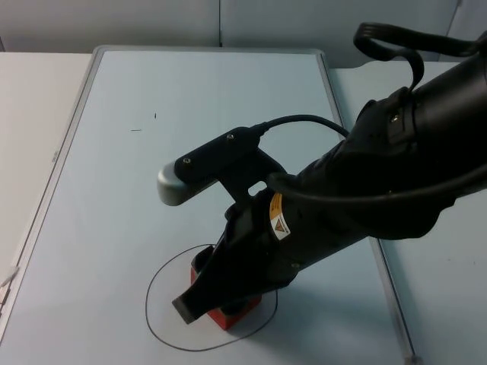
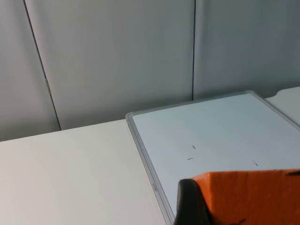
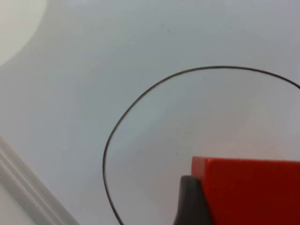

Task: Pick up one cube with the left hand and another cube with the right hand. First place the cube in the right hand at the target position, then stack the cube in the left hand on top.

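Observation:
A red cube rests on the whiteboard inside the hand-drawn black circle. My right gripper reaches down over it and is shut on it, one finger on each side. In the right wrist view the red cube lies against a black fingertip, inside the circle line. My left gripper is held high over the table, shut on an orange cube, with one fingertip pressed to the cube's side.
The whiteboard has a grey frame and a few small pen marks near its far left. White table lies on either side, and the grey partition wall stands behind.

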You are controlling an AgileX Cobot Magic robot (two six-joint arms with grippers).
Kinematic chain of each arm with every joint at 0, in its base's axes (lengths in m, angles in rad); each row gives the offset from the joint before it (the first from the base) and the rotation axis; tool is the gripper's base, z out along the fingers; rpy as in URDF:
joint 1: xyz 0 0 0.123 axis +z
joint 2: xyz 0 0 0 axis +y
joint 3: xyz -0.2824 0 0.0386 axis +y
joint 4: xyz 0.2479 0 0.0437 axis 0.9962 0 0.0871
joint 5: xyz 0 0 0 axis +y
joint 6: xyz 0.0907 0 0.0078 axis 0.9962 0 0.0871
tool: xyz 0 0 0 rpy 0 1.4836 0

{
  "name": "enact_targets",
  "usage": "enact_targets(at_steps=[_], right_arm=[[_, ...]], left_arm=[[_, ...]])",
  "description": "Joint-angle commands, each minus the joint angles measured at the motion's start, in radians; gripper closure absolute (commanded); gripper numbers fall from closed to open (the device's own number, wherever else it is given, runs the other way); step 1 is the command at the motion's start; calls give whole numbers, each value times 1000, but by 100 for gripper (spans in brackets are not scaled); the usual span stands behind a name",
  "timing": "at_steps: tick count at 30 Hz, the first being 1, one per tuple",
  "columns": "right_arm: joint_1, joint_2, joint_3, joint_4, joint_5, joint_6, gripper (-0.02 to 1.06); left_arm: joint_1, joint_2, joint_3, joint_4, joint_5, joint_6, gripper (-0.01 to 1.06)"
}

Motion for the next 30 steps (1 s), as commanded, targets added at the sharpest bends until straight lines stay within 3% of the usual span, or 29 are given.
enact_targets(at_steps=[1, 4, 5, 7, 9, 13, 19, 25, 30], right_arm=[[2, 4, -6, -7, -1, -3, 81], [2, 4, -6, -7, -1, -3, 52], [2, 4, -6, -7, -1, -3, 52], [2, -5, -6, -7, -1, -3, 29], [2, -21, -6, -3, -1, -3, 13], [2, -65, -6, -5, -13, -3, 4], [2, -196, -6, -5, -3, -5, 4], [2, -458, -6, -5, 45, -80, 4], [2, -741, -6, -7, 143, -183, 4]], left_arm=[[-4, -6, 1, -1, -16, -8, 105], [-4, -6, 1, -1, -16, -8, 105], [-4, -6, 1, -1, -16, -8, 105], [-4, -6, 1, -1, -16, -8, 105], [-4, -6, 1, -1, -16, -8, 105], [-4, -6, 1, -1, -16, -8, 105], [-4, -6, 1, -1, -16, -8, 105], [-4, -6, 1, -1, -16, -8, 105], [-4, -6, 1, 1, -16, -8, 105]])
